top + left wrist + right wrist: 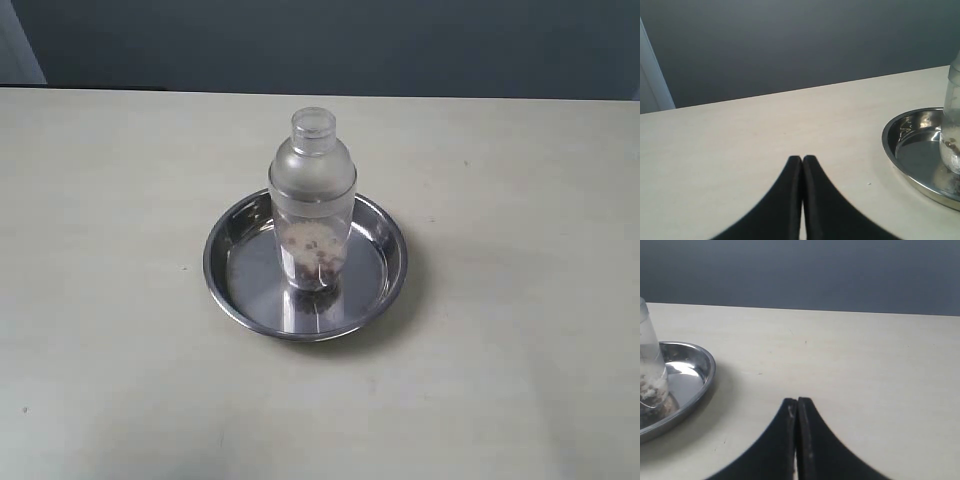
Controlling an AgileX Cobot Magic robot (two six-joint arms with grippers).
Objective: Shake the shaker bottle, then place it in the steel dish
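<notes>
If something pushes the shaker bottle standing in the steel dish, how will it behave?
The shaker bottle looks tall and narrow, so a high push would probably tip it. Its smooth clear plastic may slip. Mostly empty, it is likely light.

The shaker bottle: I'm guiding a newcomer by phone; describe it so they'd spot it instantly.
On the pale table, a round shiny steel dish sits near the middle. Upright in it stands the shaker bottle: clear plastic, frosted domed top, small round cap, brown granules inside, the only tall thing there.
</notes>
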